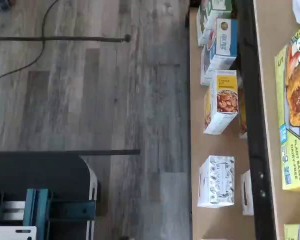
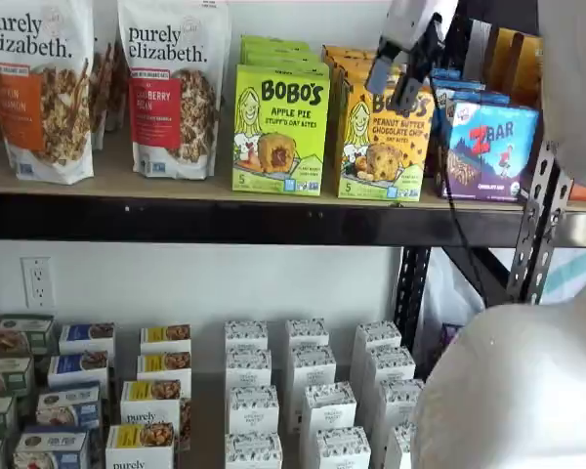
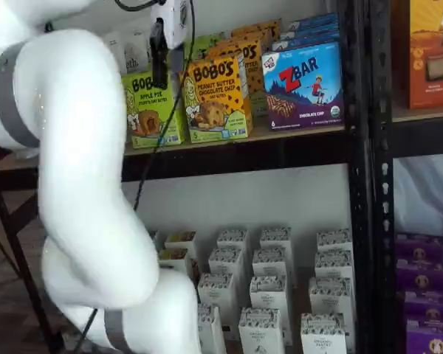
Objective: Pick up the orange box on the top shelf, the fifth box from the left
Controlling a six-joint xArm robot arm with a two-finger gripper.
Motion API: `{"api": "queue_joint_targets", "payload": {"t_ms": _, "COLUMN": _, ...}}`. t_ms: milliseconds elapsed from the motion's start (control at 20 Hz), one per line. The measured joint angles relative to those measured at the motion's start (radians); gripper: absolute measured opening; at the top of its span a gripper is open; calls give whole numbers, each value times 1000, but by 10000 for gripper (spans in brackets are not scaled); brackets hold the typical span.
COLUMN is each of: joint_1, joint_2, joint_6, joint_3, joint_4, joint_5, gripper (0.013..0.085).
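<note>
Tool (image 2: 397, 80) fingers hang down from above, right in front of the orange box (image 2: 381, 145), and they are apart with nothing in them. In a shelf view the tool (image 3: 159, 53) shows as one dark finger, side-on, beside a cable.

The orange box (image 3: 216, 98) stands upright on the top shelf (image 2: 176, 186), at the front edge. It sits between the green Apple Pie box (image 2: 279, 130) and the blue ZBar box (image 2: 490, 149), just beside both. More orange boxes stand in a row right behind it.

It is a thin card box with small oat snacks inside (the front shows a "5"), so it is likely light. Card is stiff at the edges but the big flat sides can bend in if squeezed hard. The print looks smooth, so it may slip a little. A good place to hold is probably across the two narrow sides, up near the top, where the folded card is strongest. The gaps to the boxes next door look tight, so the fingers may bump them.

Two granola bags (image 2: 173, 88) stand farther along the same shelf. On the lower level sit many small white cartons (image 2: 322, 410) in rows. The wrist view shows the green box (image 1: 294, 112) lying sideways in the picture, plus small cartons (image 1: 216, 181) on the board below.
</note>
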Motion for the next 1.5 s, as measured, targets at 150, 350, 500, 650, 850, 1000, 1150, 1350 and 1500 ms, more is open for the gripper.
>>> {"api": "queue_joint_targets", "payload": {"t_ms": 150, "joint_1": 6, "joint_2": 1, "joint_6": 11, "joint_3": -19, "joint_4": 0, "joint_5": 19, "gripper": 850}}
{"api": "queue_joint_targets", "payload": {"t_ms": 350, "joint_1": 14, "joint_2": -5, "joint_6": 27, "joint_3": -33, "joint_4": 7, "joint_5": 27, "gripper": 850}}
{"api": "queue_joint_targets", "payload": {"t_ms": 500, "joint_1": 16, "joint_2": -38, "joint_6": 34, "joint_3": 1, "joint_4": 25, "joint_5": -37, "gripper": 850}}
{"api": "queue_joint_targets", "payload": {"t_ms": 650, "joint_1": 25, "joint_2": -81, "joint_6": 39, "joint_3": 63, "joint_4": 37, "joint_5": -162, "gripper": 850}}
{"api": "queue_joint_targets", "payload": {"t_ms": 850, "joint_1": 30, "joint_2": -92, "joint_6": 32, "joint_3": 99, "joint_4": 26, "joint_5": -268, "gripper": 850}}
{"api": "queue_joint_targets", "payload": {"t_ms": 1000, "joint_1": 20, "joint_2": -68, "joint_6": 14, "joint_3": 90, "joint_4": 11, "joint_5": -300, "gripper": 850}}
{"api": "queue_joint_targets", "payload": {"t_ms": 1150, "joint_1": 7, "joint_2": -19, "joint_6": -10, "joint_3": 47, "joint_4": -20, "joint_5": -292, "gripper": 850}}
{"api": "queue_joint_targets", "payload": {"t_ms": 1350, "joint_1": -6, "joint_2": 11, "joint_6": -31, "joint_3": 29, "joint_4": -40, "joint_5": -313, "gripper": 850}}
{"api": "queue_joint_targets", "payload": {"t_ms": 1500, "joint_1": -10, "joint_2": 37, "joint_6": -45, "joint_3": 15, "joint_4": -61, "joint_5": -323, "gripper": 850}}
